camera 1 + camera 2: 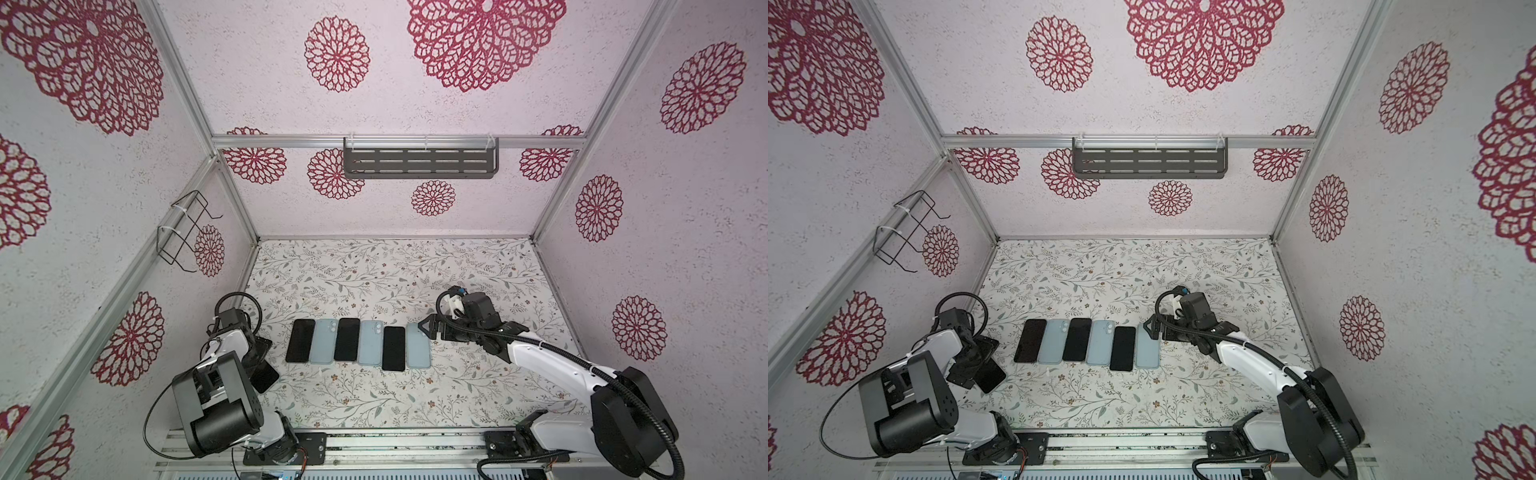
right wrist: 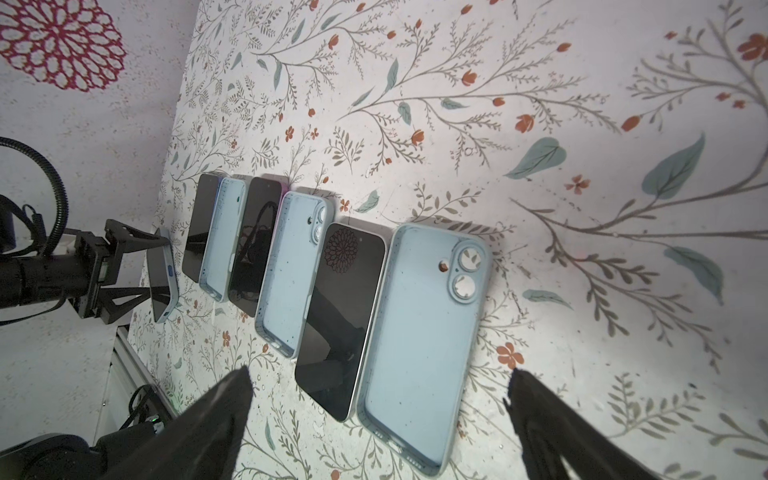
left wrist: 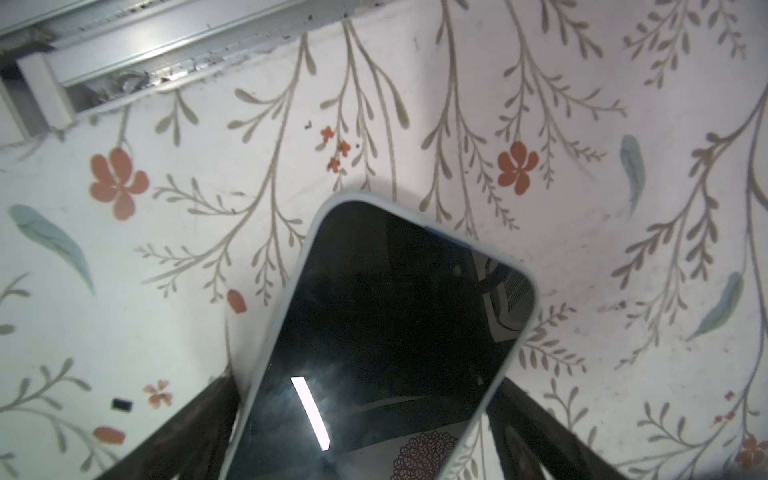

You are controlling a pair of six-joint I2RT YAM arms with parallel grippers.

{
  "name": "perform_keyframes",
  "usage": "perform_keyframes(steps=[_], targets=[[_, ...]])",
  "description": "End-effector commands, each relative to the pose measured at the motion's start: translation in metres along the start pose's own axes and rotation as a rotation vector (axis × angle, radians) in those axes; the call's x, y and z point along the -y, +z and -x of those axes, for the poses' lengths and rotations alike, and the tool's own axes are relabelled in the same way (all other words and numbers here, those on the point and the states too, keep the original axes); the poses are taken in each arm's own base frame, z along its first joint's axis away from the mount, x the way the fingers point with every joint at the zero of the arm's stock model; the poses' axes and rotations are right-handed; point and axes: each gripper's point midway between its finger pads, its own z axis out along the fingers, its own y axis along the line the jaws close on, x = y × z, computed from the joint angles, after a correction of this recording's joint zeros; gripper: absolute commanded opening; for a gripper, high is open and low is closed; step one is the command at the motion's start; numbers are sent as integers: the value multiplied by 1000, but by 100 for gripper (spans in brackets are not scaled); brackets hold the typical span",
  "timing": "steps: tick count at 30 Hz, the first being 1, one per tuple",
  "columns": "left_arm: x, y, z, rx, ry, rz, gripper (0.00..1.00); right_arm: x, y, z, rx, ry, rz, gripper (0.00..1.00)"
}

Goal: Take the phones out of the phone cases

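A phone (image 3: pixel 386 332) in a pale blue-grey case (image 3: pixel 290 299) rose from the bottom middle of the frame to its centre, leaning right, its dark screen facing the camera. The left gripper (image 3: pixel 361 390) stood open around its long edges. One dark finger (image 3: pixel 187 428) lay beside the case at lower left, the other at lower right. A bright bar of light (image 3: pixel 311 413) and a red rosette pattern (image 3: pixel 424 455) were mirrored low on the glass. Behind lay the white tabletop (image 3: pixel 582 249), printed with twigs, teal leaves and orange flowers. An aluminium rail (image 3: pixel 166 37) crossed the upper left corner. A small black fleck (image 3: pixel 121 404) sat at lower left.
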Motion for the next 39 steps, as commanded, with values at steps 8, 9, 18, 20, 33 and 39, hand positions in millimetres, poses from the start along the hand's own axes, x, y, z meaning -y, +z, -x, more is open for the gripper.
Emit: perform_keyframes(steps=[8, 9, 18, 20, 33, 39], targets=[[-6, 15, -12, -67, -23, 55, 97, -17, -2, 18, 36, -12, 41, 99], [-6, 15, -13, -68, -23, 54, 97, -17, -2, 18, 36, -13, 42, 99], [-5, 9, -16, -64, -27, 20, 98, -17, 0, 17, 34, -9, 48, 99], [-3, 5, -14, -56, -31, 2, 97, -19, 1, 15, 31, -15, 60, 99], [-2, -13, -15, -41, -44, -52, 78, -57, 10, 0, 7, -68, 170, 99], [-6, -23, -14, -10, -48, -72, 71, -61, 17, -13, -22, -78, 194, 99]])
